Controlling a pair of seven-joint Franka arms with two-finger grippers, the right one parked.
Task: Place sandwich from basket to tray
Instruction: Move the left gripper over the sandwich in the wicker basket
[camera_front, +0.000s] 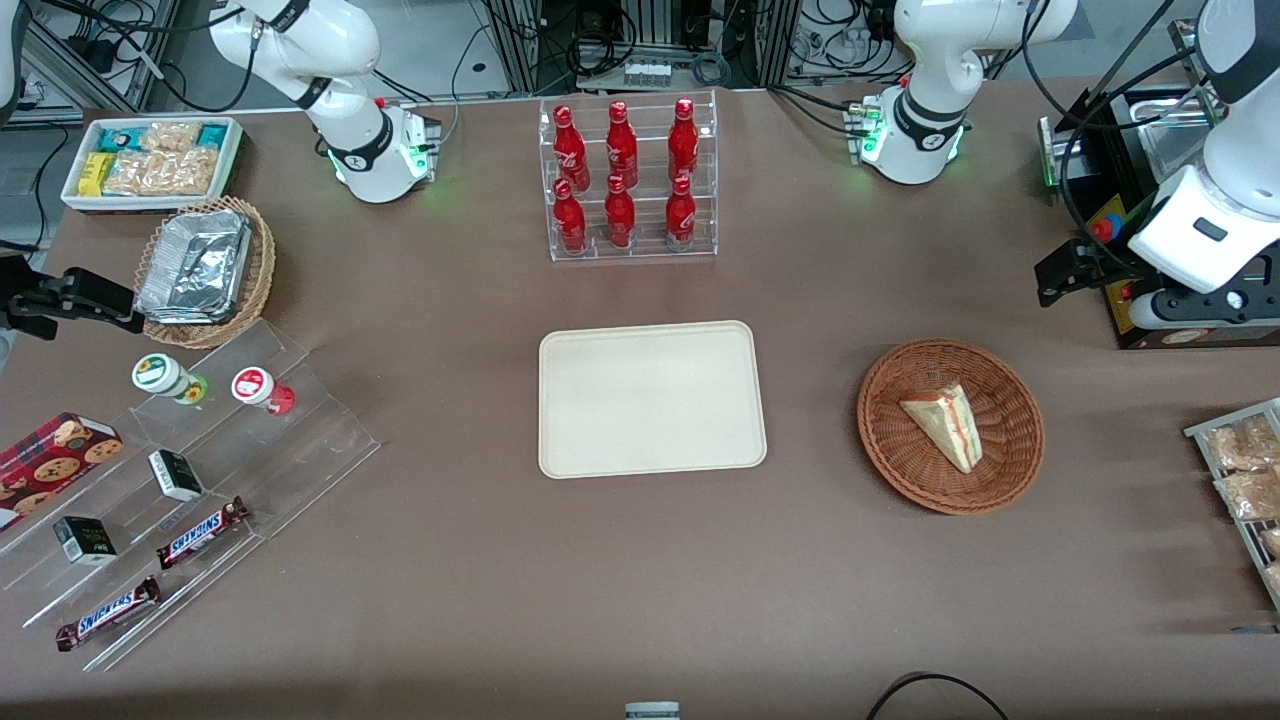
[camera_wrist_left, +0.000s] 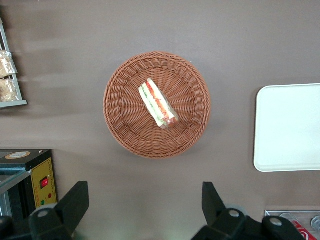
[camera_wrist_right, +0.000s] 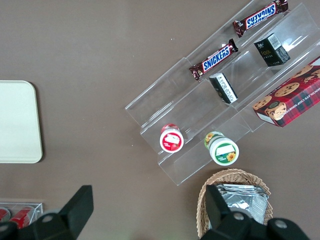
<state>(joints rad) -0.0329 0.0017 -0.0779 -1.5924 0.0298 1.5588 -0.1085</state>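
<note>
My gripper (camera_wrist_left: 142, 210) hangs high w/ fingers wide apart, holding nothing. Sandwich (camera_front: 944, 424) lies mid-basket (camera_front: 1015, 470), tray (camera_front: 650, 340) at basket's 9 o'clock in front view. Looks soft, light, squashy, so I'd pinch gently across the bread faces

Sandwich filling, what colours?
Red and green layers on the sandwich, clearest in the left wrist view.

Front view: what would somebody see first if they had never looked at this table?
Probably the red bottles, six of them in a clear rack standing farther from the camera than the tray, which lies bare mid-table. Next, the sandwich lying in the round basket beside the tray, toward the working arm's end. The gripper hangs high above the table near that basket, jaws wide open and holding nothing.
</note>
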